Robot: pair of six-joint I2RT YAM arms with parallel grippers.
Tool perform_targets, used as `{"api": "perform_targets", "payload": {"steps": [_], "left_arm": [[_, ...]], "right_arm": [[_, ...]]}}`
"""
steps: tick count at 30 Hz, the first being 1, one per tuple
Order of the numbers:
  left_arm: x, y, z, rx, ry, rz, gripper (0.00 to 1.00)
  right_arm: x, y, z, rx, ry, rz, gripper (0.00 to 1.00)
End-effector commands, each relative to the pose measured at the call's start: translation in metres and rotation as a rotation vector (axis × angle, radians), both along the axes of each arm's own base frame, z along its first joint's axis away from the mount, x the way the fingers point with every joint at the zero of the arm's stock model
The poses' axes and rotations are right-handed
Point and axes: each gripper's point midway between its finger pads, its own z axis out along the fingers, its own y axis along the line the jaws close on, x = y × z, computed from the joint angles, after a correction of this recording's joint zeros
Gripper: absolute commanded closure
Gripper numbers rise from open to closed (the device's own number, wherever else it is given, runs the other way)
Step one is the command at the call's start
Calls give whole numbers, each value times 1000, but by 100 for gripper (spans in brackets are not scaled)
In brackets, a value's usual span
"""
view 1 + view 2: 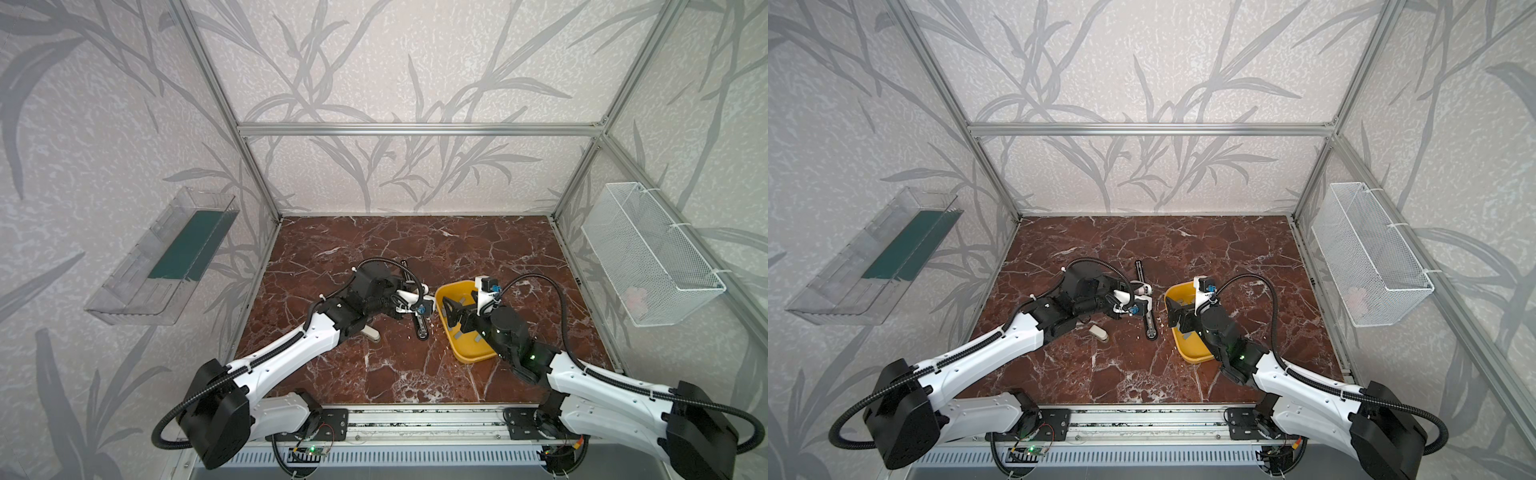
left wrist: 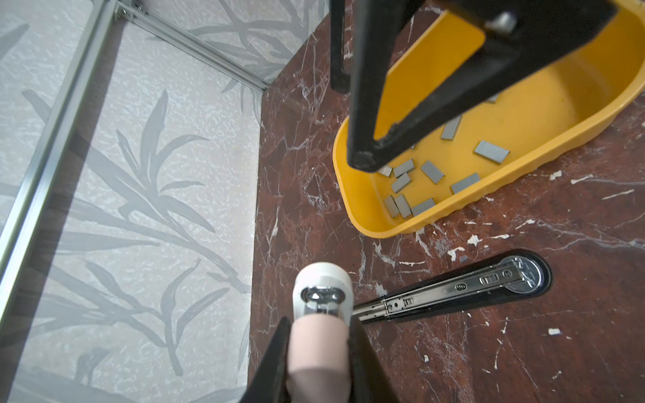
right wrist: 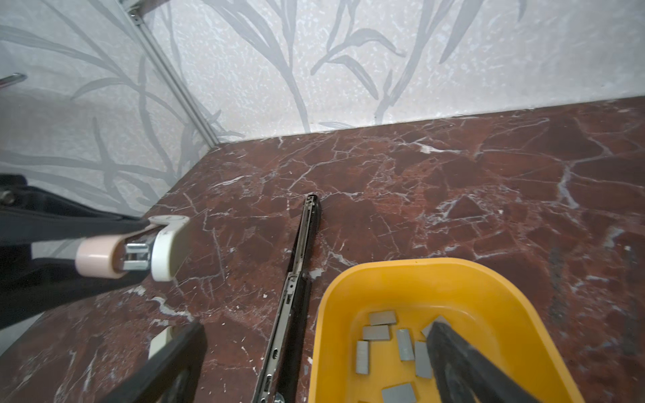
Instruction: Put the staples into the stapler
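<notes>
Right arm [image 1: 590, 377] nearest: right jaws spread, empty, well above yellow tray [image 2: 558, 104] of staples [image 2: 432, 171]. Left jaws clenched on pink and white stapler [image 2: 453, 289]; black stapler's rail bared on table [image 1: 415, 374], left of tray. Closing now pinches only air.

We see the staples [image 2: 492, 152] as grey brushed metal, rather matt. The yellow tray [image 2: 558, 115] looks like smooth glossy plastic. The table [image 2: 523, 349] has a polished marble look. The black stapler [image 2: 453, 289] shows a shiny metal rail; the pink and white stapler [image 2: 319, 352] is smooth plastic with chrome.
</notes>
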Motion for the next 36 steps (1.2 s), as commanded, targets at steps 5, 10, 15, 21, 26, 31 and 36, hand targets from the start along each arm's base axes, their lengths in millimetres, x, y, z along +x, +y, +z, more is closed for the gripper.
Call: {"api": "perform_targets", "payload": {"steps": [5,10,15,21,26,31,36], "left_arm": [[-19,-10,-4,-17,15,-108,100],[-20,-8,-10,9,2,-123,100],[-34,-12,-15,11,0,-200,100],[-44,-15,-11,-6,-5,-250,100],[-47,-15,-12,-4,-6,-258,100],[-49,-16,-11,-7,-11,-270,100],[-55,-17,-9,-16,-12,-295,100]], "right_arm": [[-23,46,28,141,-76,283,42],[-33,58,39,205,-100,373,44],[-29,61,36,208,-72,365,51],[-21,59,19,160,-3,316,57],[-19,61,12,147,15,312,58],[-12,56,2,116,53,260,63],[-5,47,-8,82,88,193,73]]}}
